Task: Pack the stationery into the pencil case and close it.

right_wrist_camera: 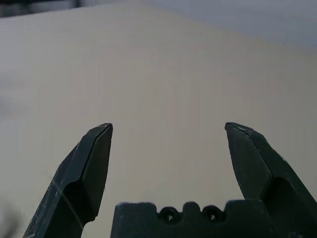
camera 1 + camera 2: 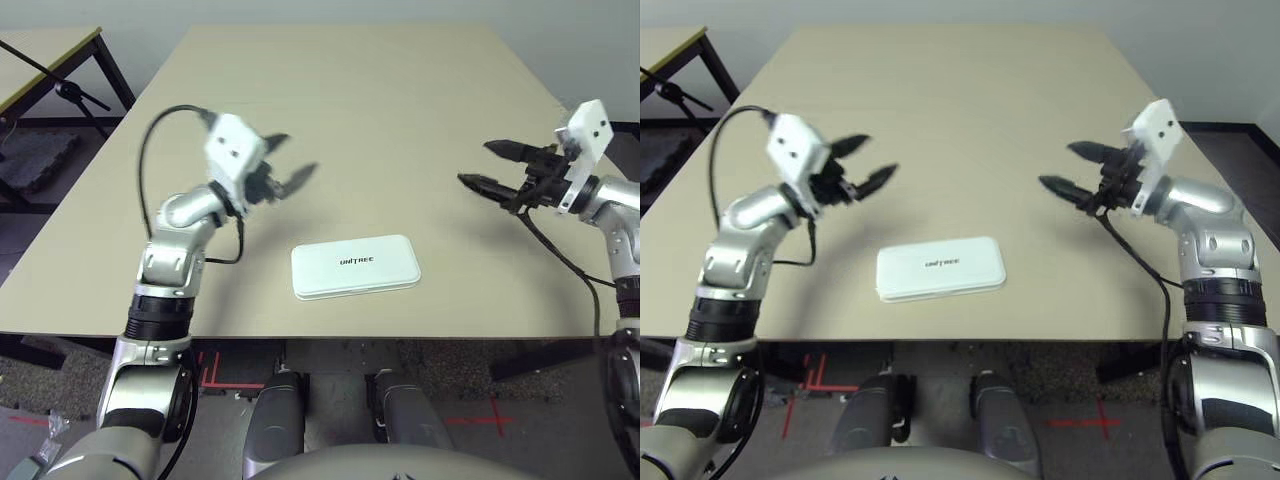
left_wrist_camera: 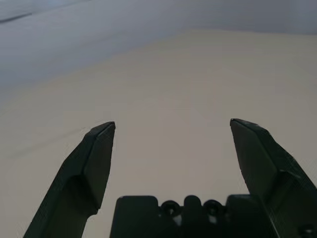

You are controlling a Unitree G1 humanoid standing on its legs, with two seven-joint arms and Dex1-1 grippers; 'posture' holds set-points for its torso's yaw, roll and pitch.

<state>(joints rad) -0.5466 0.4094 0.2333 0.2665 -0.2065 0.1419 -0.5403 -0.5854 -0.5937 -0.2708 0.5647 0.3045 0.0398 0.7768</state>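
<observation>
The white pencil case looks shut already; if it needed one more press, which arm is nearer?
Probably the left. The left gripper, open and empty, hangs nearer the closed pencil case than the right gripper, which is open farther off.

The closed pencil case point(image 2: 355, 266) is hiding whatever is lying inside it, the left tool point(image 2: 290, 170) is showing smeared with motion blur in the left eye view, and the worktop's point(image 2: 400, 110) near corners are running past the frame.
</observation>
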